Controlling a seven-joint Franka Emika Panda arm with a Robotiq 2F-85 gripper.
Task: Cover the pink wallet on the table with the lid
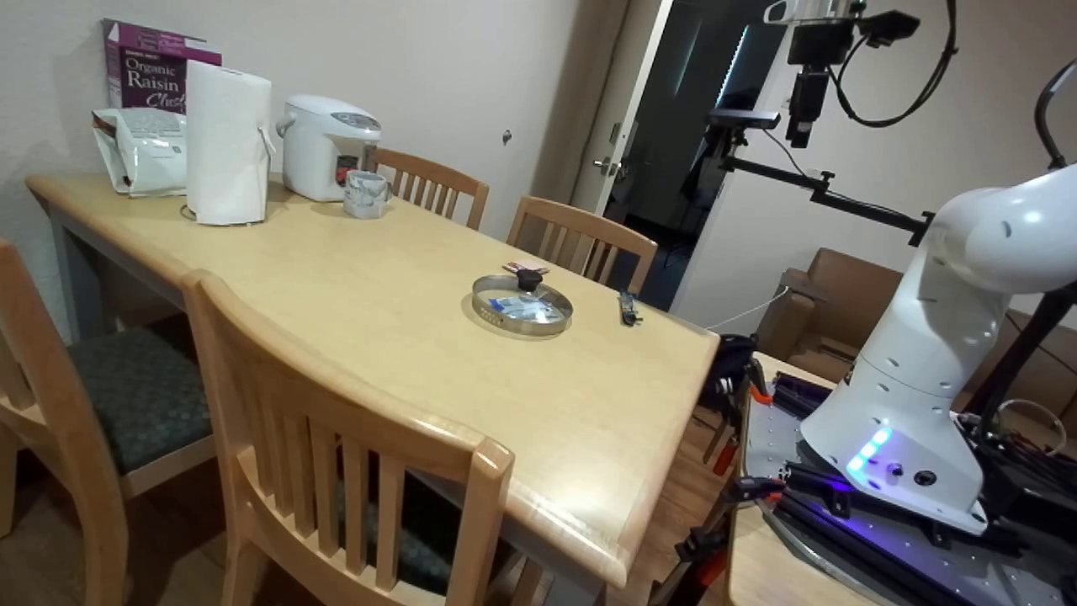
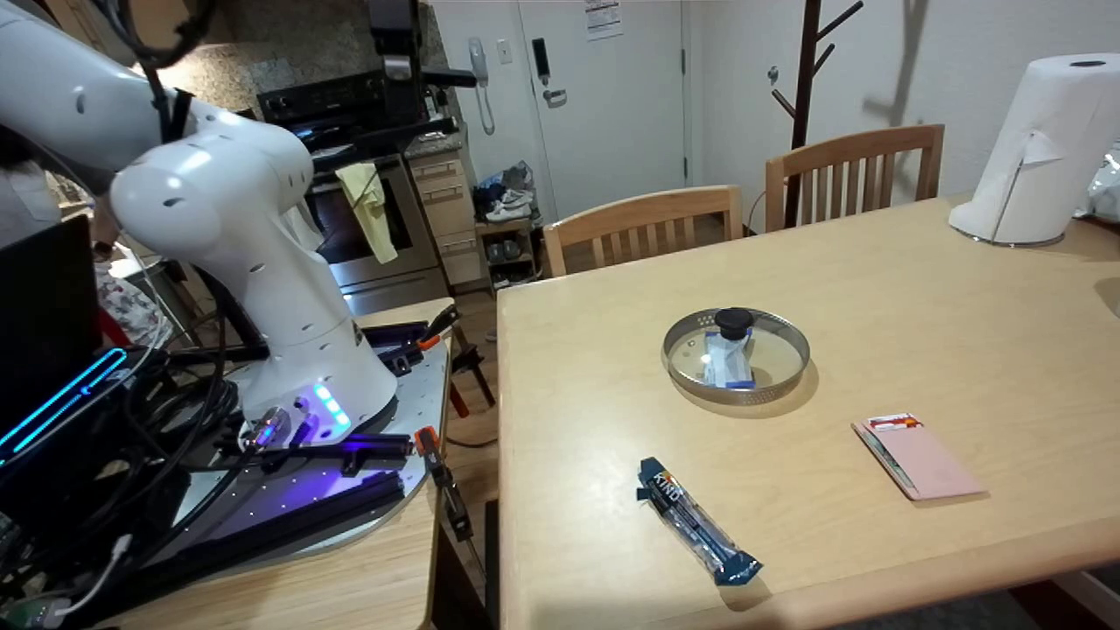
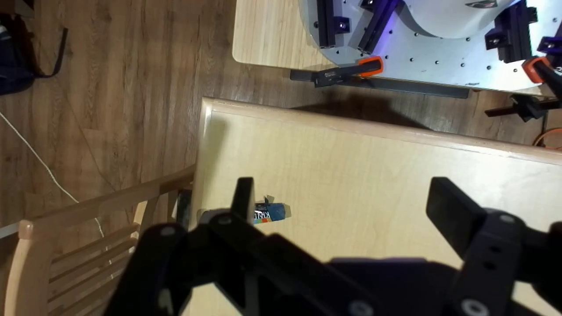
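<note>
Status, pink wallet [image 2: 932, 464]: flat on the table [image 2: 604, 394], uncovered, w/ a red-and-white card [image 2: 894, 422] showing at one end. Lid [image 2: 774, 350]: resting on the tabletop, knob [image 2: 733, 323] up, near the wallet but not touching. Seen thru the glass, inside the rim: a pale blue-and-white packet [image 2: 724, 363].

Gripper [image 3: 344, 197]: jaws spread wide, nothing held; tabletop shows btwn the fingertips [image 3: 243, 197]. In the wrist view it partly hides the KIND bar [image 3: 273, 213].

Obstructions: the bar lies on the table btwn the wallet and the end facing the arm [image 1: 917, 337]. Chair backs [image 1: 585, 220] stand above tabletop ht. along both long sides. Far end, in an exterior view: paper towel roll [image 1: 227, 143], white dispenser [image 1: 324, 156] w/ a mug [image 1: 367, 195] just in front, shiny bag [image 1: 147, 151] beside the roll, purple cereal box [image 1: 151, 71] behind. All well apart fr. the lid.

Arm base: on a separate bench [image 3: 268, 35] next to the table, w/ orange-and-black clamps [image 3: 351, 71] at the bench edge.
</note>
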